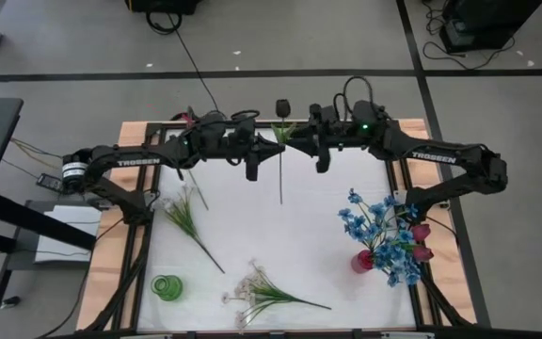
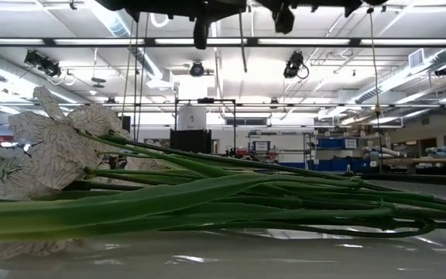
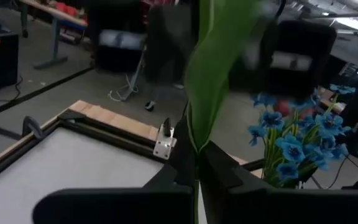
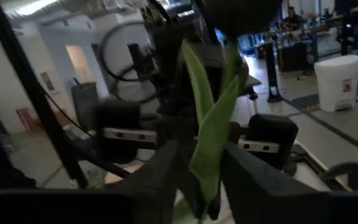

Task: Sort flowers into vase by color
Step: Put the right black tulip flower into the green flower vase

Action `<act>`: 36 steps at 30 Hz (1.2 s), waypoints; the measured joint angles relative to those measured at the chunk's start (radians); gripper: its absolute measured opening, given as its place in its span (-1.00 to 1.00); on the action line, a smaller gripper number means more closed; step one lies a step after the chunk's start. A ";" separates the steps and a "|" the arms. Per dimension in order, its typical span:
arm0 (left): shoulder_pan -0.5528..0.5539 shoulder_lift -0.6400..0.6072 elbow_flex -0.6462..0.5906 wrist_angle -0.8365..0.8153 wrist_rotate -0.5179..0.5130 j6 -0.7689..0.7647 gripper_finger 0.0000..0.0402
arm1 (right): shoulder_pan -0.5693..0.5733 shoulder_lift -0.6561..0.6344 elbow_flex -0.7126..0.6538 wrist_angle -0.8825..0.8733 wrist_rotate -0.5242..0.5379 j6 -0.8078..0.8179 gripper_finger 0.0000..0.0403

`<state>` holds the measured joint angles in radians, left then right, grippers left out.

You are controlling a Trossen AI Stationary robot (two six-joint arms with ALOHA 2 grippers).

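A dark-budded flower [image 1: 283, 107] with a long green stem [image 1: 280, 179] is held high over the table's far middle, between both arms. My left gripper [image 1: 273, 141] comes at it from the left and my right gripper [image 1: 295, 134] from the right, the left shut on its leafy part and the right opening. In the low view the stem [image 2: 243, 43] hangs straight down from the top edge. A red vase [image 1: 362, 261] near the right edge holds blue flowers [image 1: 382, 231] and dark red tulips [image 1: 421, 241]. A green vase [image 1: 167, 287] stands upright near the front left. My left gripper pinches the flower at the base of its green leaf [image 3: 196, 140], between the two fingers [image 3: 219, 168], coming level from the table's left. The flower is lifted clear and its stem hangs below. My right gripper has the folded green leaves [image 4: 209, 155] between its fingers [image 4: 244, 165], level from the table's right, across the stem. The leaves fill the gap between the fingers.
A white-blossom spray [image 1: 257, 290] lies near the front edge and fills the low view [image 2: 53, 147]. Another pale-blossomed flower [image 1: 186, 215] lies left of centre. The wooden table frame [image 1: 135, 132] borders the white mat.
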<state>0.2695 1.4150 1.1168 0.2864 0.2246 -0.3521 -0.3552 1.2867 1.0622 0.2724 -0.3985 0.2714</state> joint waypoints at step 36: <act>-0.101 -0.273 0.000 -0.265 -0.134 0.162 -0.96 | 0.030 -0.541 0.000 -0.599 -0.101 -0.122 -0.18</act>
<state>0.1684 1.1422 1.1168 0.0212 0.0902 -0.1902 -0.3248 0.7456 1.0622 -0.3266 -0.4992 0.1499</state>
